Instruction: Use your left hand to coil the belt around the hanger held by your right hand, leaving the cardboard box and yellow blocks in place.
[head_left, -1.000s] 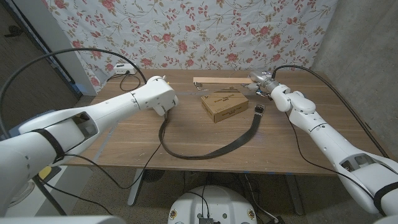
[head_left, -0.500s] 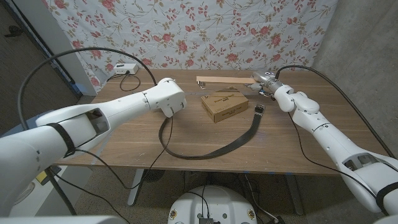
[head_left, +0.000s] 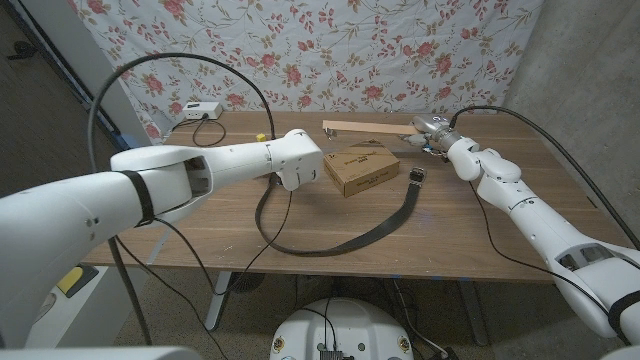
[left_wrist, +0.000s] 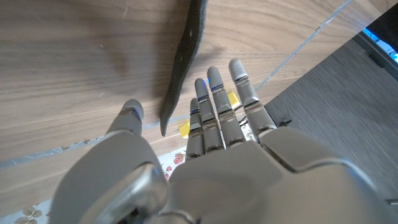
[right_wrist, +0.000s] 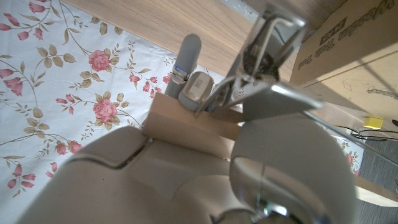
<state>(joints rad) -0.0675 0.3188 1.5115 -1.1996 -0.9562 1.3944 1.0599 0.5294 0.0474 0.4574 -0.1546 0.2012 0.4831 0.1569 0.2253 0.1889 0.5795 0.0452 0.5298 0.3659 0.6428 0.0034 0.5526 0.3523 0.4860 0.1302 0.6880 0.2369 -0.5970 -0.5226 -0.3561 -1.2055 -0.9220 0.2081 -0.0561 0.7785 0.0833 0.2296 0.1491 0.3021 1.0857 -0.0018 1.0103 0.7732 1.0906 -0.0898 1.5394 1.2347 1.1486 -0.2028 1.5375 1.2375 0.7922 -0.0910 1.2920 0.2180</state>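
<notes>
Two risks are judged likely: the cardboard box (head_left: 363, 168) could be nudged by the left hand (head_left: 296, 166) just beside it, and the belt (head_left: 340, 237) could be dragged against it. Left fingers (left_wrist: 214, 99) are seen extended and apart, holding nothing. The wooden hanger (head_left: 365, 127), upper middle of the frame, is gripped by the right hand (head_left: 432, 134). The dark belt is draped in a loop across the surface (head_left: 480, 240), lower centre.

I'm working in a makeshift lab: a floral sheet (head_left: 300, 50) is hanging as backdrop behind my desk (head_left: 200, 225), cables (head_left: 215, 125) trailing.
</notes>
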